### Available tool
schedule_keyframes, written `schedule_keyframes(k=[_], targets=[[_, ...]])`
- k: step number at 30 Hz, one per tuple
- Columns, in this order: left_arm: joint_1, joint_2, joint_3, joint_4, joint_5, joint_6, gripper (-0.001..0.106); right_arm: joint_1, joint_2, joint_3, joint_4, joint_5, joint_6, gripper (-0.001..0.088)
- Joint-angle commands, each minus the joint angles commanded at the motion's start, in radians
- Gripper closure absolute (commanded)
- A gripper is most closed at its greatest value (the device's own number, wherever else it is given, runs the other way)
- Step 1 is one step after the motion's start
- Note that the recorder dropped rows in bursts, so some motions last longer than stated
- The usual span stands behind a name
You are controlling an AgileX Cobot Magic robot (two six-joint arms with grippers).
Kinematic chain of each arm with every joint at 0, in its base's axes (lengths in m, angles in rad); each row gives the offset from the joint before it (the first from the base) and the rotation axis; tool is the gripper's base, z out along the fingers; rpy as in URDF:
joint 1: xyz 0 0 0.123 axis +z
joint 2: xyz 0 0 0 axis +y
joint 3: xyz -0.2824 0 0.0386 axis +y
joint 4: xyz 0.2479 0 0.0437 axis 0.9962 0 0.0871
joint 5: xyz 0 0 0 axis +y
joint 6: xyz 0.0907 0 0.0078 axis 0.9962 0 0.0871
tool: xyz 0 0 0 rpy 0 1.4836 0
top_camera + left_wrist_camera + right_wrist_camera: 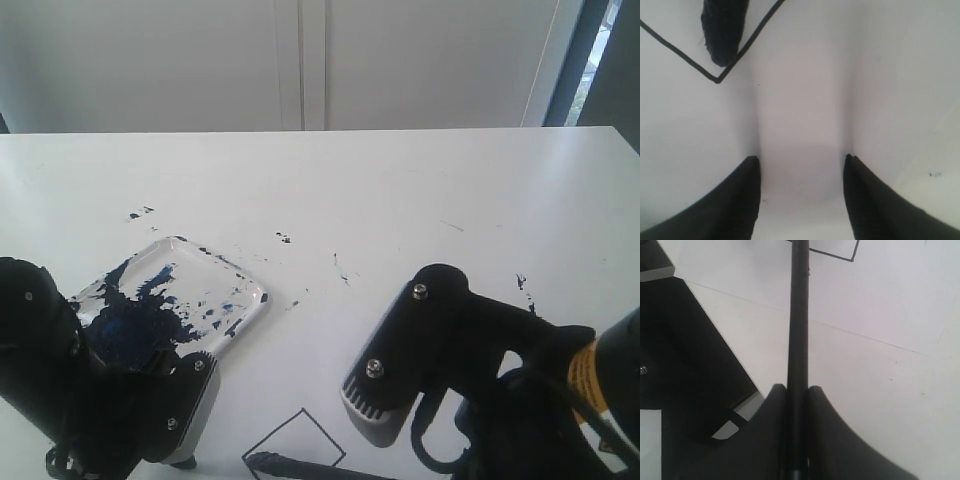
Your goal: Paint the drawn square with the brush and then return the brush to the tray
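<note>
The drawn square (295, 445) is a thin black outline on white paper at the near edge of the table, and its inside looks white. The brush (305, 467) lies low across the square's near corner. My right gripper (797, 388) is shut on the brush's black shaft (799, 315), which points toward a corner of the square (836, 247). In the left wrist view the dark brush tip (722, 30) sits inside the square's outline (678, 50). My left gripper (801, 158) is open just above bare paper beside that corner, holding nothing. The tray (232, 282), smeared dark blue, lies behind the left arm.
The left arm's black wrist (165, 415) stands between the tray and the square. The right arm (440, 345) fills the near right corner. Small dark paint specks (284, 238) dot the table behind the tray. A white wall rises behind the table's far edge.
</note>
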Motion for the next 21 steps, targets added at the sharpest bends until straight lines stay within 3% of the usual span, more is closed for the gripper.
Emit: schedule_keyframes(k=[21], targets=[[0.0,0.0,0.0,-0.002,0.0,0.0,0.049,0.0,0.009,0.002,-0.032,-0.015,0.015,0.0868]])
